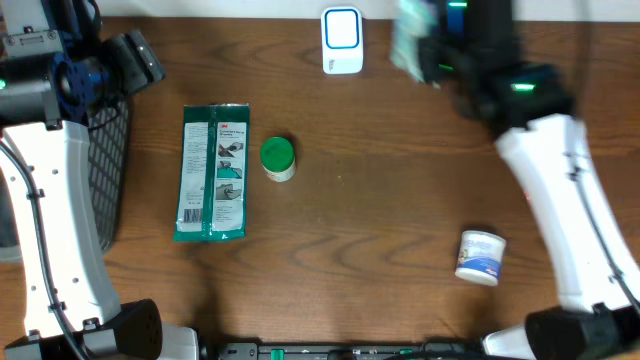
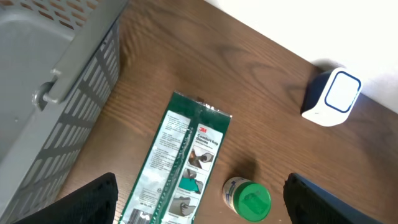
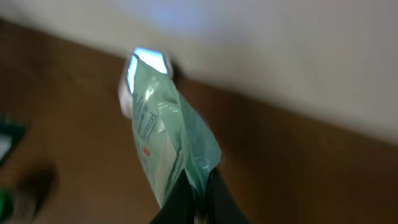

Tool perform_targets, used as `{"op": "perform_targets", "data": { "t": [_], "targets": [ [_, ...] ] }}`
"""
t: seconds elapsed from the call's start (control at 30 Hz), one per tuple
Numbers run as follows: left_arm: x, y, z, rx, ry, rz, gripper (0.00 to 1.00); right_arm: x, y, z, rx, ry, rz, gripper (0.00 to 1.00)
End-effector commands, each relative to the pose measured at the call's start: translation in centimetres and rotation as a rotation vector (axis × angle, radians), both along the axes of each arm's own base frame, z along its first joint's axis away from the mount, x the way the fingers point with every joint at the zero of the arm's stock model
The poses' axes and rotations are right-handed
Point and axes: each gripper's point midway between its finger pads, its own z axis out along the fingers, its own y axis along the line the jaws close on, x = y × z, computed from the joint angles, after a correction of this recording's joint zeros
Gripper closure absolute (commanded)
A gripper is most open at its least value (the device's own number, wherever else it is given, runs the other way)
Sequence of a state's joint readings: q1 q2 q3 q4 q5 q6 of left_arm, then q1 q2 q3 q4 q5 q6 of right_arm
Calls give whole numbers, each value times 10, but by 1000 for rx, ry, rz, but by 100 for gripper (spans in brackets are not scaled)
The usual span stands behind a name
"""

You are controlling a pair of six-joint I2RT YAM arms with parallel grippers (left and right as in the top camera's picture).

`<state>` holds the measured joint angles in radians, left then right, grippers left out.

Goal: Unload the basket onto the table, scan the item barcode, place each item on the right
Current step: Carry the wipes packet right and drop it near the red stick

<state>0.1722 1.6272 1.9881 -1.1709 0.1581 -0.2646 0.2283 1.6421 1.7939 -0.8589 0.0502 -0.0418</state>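
Holding a pale green pouch (image 3: pixel 166 130) clamped between its jaws, the right gripper (image 3: pixel 198 190) points it toward the scanner (image 1: pixel 341 40), likely to expose the barcode; left gripper (image 2: pixel 202 202) jaws apart

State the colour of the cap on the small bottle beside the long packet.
Green. The cap shows best in the left wrist view.

Mock shop checkout: barcode scanner (image 1: pixel 341 40), packaged goods (image 1: pixel 212 172), basket (image 1: pixel 108 170).

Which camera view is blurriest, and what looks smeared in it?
Right wrist view: heavily motion-blurred, the pale green plastic pouch and brown wooden table smeared; overhead view: that pouch and the right gripper blur; left wrist view: crisp, soft shadow beside the white box-shaped scanner.
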Motion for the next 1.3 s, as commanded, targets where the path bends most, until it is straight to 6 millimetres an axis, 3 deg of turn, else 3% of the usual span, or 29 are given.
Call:
{"op": "perform_targets", "data": {
  "t": [0.0, 0.13, 0.23, 0.53, 0.57, 0.6, 0.63, 0.7, 0.83, 0.97, 1.07, 1.1, 1.13, 1.17, 1.27],
  "targets": [
    [0, 0, 0, 0, 0, -7, 15, -21, -32, -25, 153, 176, -65, 99],
    [0, 0, 0, 0, 0, -7, 15, -57, -109, -76, 98, 413, -280, 99],
    [0, 0, 0, 0, 0, -7, 15, -78, -150, -115, 77, 538, -402, 99],
    [0, 0, 1, 1, 0, -7, 15, -96, -201, -221, 136, 593, -583, 99],
    [0, 0, 0, 0, 0, -7, 15, -99, -204, -229, 135, 594, -595, 77],
    [0, 0, 1, 1, 0, -7, 15, -102, -207, -235, 137, 594, -605, 36],
    [0, 0, 1, 1, 0, -7, 15, -105, -211, -240, 135, 600, -614, 20],
    [0, 0, 1, 1, 0, -7, 15, -110, -219, -241, 125, 603, -639, 3],
    [0, 0, 1, 1, 0, -7, 15, -104, -225, -226, 127, 585, -641, 1],
    [0, 0, 1, 1, 0, -7, 15, -93, -211, -200, 180, 577, -555, 1],
    [0, 0, 1, 1, 0, -7, 15, -97, -215, -192, 149, 590, -567, 3],
    [0, 0, 1, 1, 0, -7, 15, -100, -224, -191, 113, 591, -611, 22],
    [0, 0, 1, 1, 0, -7, 15, -105, -238, -191, 62, 589, -699, 85],
    [0, 0, 1, 1, 0, -7, 15, -107, -236, -192, 68, 599, -703, 99],
    [0, 0, 0, 0, 0, -7, 15, -103, -209, -194, 171, 624, -574, 99]
  ]
}}
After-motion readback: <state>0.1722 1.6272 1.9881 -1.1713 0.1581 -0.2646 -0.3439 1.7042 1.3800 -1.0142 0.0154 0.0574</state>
